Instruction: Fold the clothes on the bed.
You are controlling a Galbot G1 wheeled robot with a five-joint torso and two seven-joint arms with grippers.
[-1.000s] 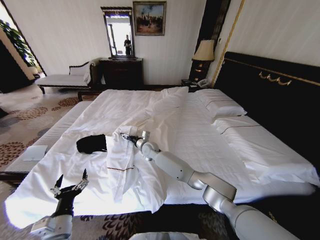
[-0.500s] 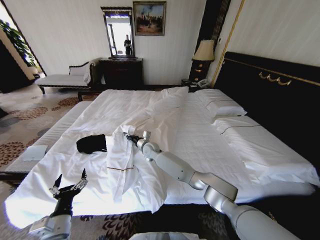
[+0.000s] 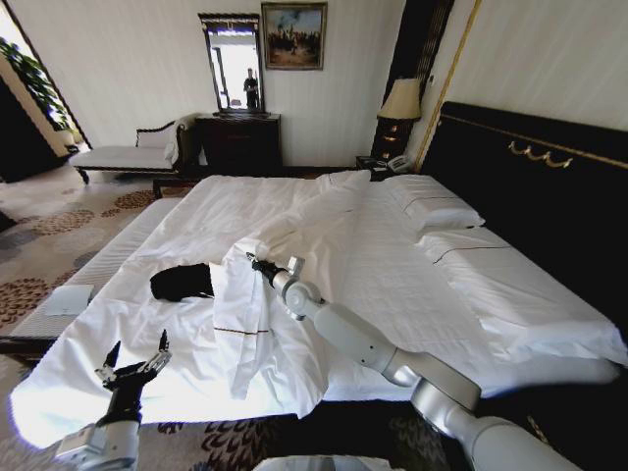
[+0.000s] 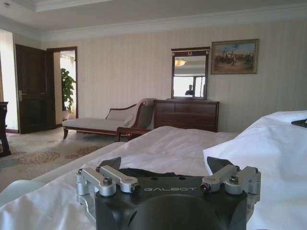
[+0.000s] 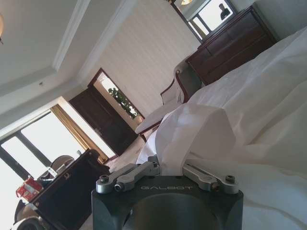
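Head view — right arm extended over the bed (image 3: 549,304), left arm low at its foot.

Right gripper (image 3: 257,262) is pinched on a raised fold of the white duvet (image 3: 240,304), lifted into a ridge. The black T-shirt (image 3: 181,282) lies bunched just beside that fold, towards the bed's left edge. Left gripper (image 3: 133,367) hovers with fingers spread — clear of the fabric.
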